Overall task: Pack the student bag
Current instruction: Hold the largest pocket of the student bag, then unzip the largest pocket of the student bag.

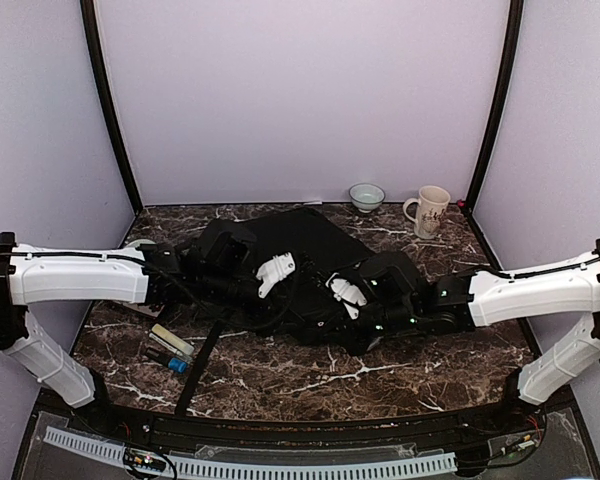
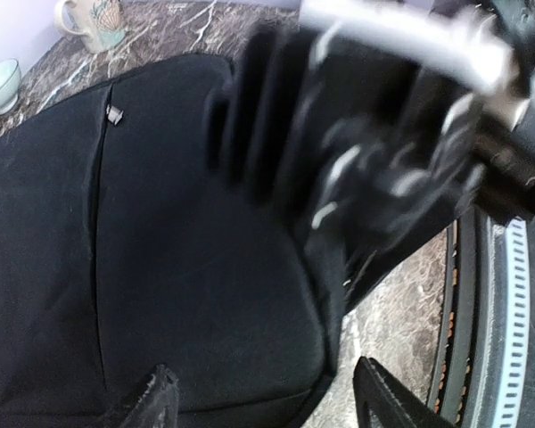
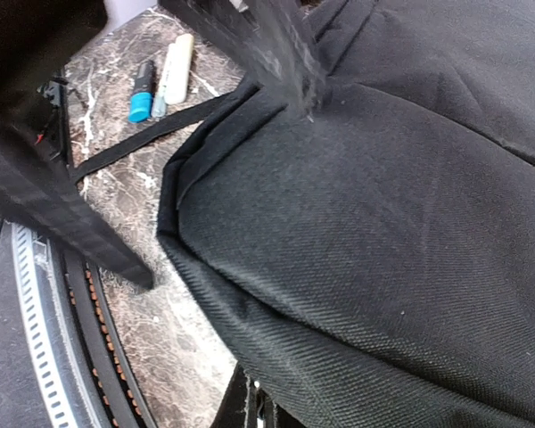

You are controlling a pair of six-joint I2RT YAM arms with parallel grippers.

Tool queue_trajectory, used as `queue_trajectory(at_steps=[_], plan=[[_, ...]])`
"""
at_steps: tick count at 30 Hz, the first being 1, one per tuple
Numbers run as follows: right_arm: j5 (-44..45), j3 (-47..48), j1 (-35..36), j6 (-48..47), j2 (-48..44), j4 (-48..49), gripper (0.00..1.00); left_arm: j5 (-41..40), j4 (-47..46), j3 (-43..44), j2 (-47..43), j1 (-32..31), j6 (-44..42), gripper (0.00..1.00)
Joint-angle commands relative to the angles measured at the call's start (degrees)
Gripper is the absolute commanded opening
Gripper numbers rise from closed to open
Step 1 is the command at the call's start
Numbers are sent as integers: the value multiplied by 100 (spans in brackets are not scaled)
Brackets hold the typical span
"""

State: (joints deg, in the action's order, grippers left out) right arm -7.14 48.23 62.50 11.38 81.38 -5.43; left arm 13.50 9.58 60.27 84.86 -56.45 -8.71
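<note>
At the counter's middle, over the student bag (image 1: 310,235), my left pincer (image 2: 266,388) hangs released, my right pincer (image 3: 250,408) clenched; I should close squarely on the zipper pull (image 2: 114,113).

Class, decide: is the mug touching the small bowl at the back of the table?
Apart. The top view shows a strip of bare table between the mug and the bowl, which stands to its left.

In front of the student bag (image 1: 310,238), toward my bases, the table (image 1: 300,382) lies bare and passable. At the bag's front-left, two markers (image 1: 172,342) and a loose strap (image 1: 202,362) block the way. Behind the bag's right corner stand a bowl (image 1: 366,196) and a mug (image 1: 429,211).
</note>
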Motion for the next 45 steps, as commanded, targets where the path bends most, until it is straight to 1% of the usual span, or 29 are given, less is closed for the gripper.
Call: queue_trajectory(at_steps=[1, 3, 7, 10, 11, 16, 19, 24, 29, 31, 36, 41, 43, 45], plan=[[-494, 172, 33, 52, -294, 841, 0, -355, -326, -226, 57, -24, -378, 59], [-512, 179, 26, 61, -319, 817, 0, -526, -292, -191, 131, -24, -510, 45], [-409, 173, 33, 121, -373, 797, 0, -616, -116, -117, 148, -24, -684, 22], [-164, 158, 24, 194, -396, 700, 0, -661, 22, -145, -20, -24, -778, 10], [-51, 138, 25, 220, -414, 683, 0, -719, 99, -180, -87, -24, -809, 8], [118, 25, -22, 253, -502, 451, 0, -1023, 461, -434, -519, -24, -1034, 7], [100, -78, -134, 260, -538, 243, 0, -1094, 698, -551, -718, -24, -1078, 1], [-113, -75, -358, 156, -588, -88, 0, -1118, 959, -598, -835, -24, -1092, 0], [-455, -6, -439, 23, -588, -393, 0, -1381, 1402, -349, -607, -24, -1342, 0], [-511, -48, -450, -31, -604, -475, 0, -1447, 1422, -343, -636, -22, -1387, 0], [-443, -225, -580, -56, -519, -290, 0, -1395, 1649, -305, -866, -24, -1332, 3], [-649, 66, -699, -250, -116, -293, 0, -1495, 1931, -346, -1158, -24, -1240, 3], [-854, 214, -701, -316, 52, -272, 0, -1487, 1953, -272, -1264, -24, -1062, 6], [-1121, 373, -697, -330, 246, -186, 0, -1477, 1968, -109, -1339, -24, -761, 18]])
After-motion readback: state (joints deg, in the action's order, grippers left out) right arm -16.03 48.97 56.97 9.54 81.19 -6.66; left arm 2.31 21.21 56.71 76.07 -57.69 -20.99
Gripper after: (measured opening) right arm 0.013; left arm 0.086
